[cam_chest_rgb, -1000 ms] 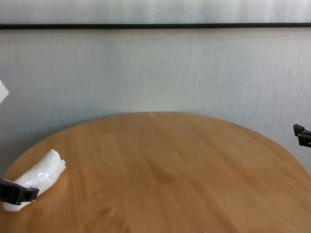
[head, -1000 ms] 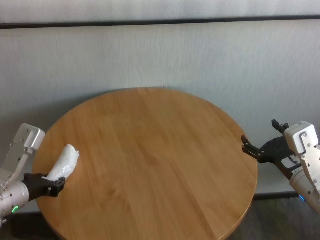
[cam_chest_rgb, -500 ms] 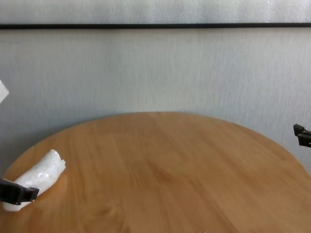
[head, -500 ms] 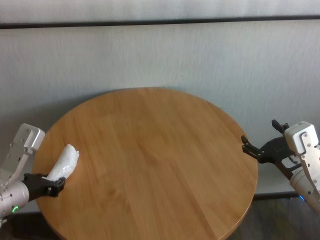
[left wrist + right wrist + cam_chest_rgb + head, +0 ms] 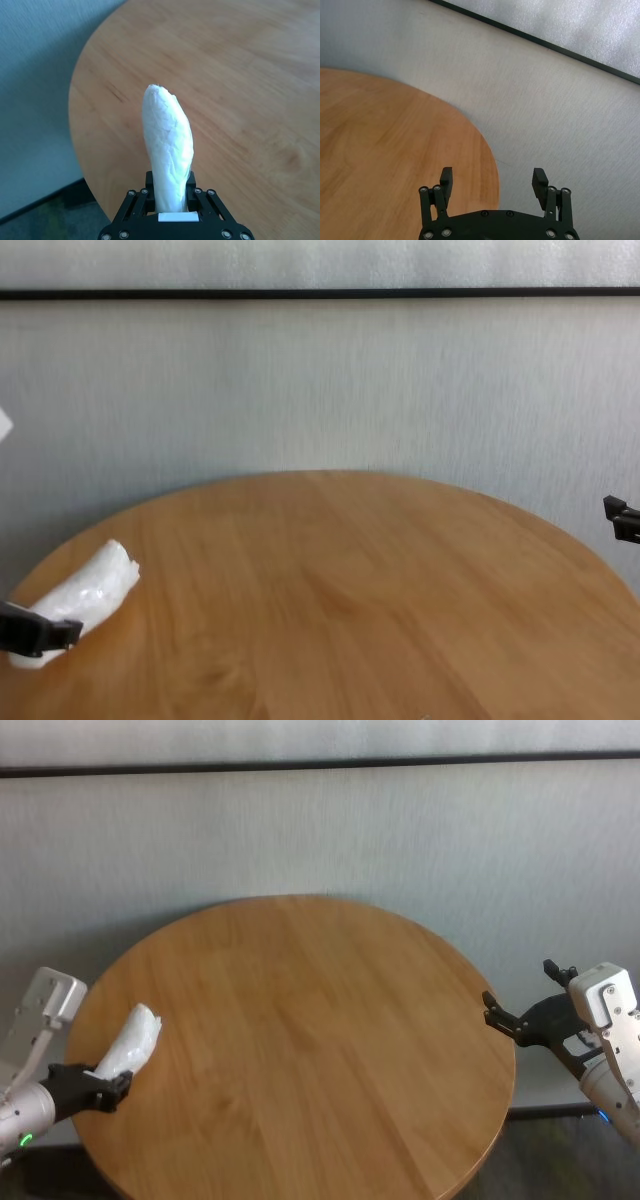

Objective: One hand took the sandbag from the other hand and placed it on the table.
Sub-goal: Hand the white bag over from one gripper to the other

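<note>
Presently the left gripper [image 5: 112, 1086], the one with the green ring light, sits over the table's [image 5: 300, 1020] left edge with its jaws clamped on one end of the sandbag [image 5: 130, 1042]; the wrist view shows the white bag [image 5: 167, 150] pinched between the two black fingers and jutting forward over the wood, most of its length unsupported. From the chest view the bag [image 5: 85, 595] slants upward and appears lifted off the tabletop, though whether its near end brushes the surface cannot be told. The middle of the round table lies between the two arms. At the far right, the right gripper [image 5: 520, 1020], on the blue-lit wrist, hangs just off the table's right rim, its jaws spread wide and holding nothing, as its own wrist view [image 5: 492, 182] confirms. The handover has not yet taken place, and the two grippers are well apart, so both must meet somewhere over the table. The likely trouble lies in the bag itself: crinkly, shiny plastic held only at one end could sag or slip as the arm swings, leaving the free end off the line the right gripper expects. If the left jaws release before the right ones have closed firmly, the bag could drop, possibly near the edge and off the table.
</note>
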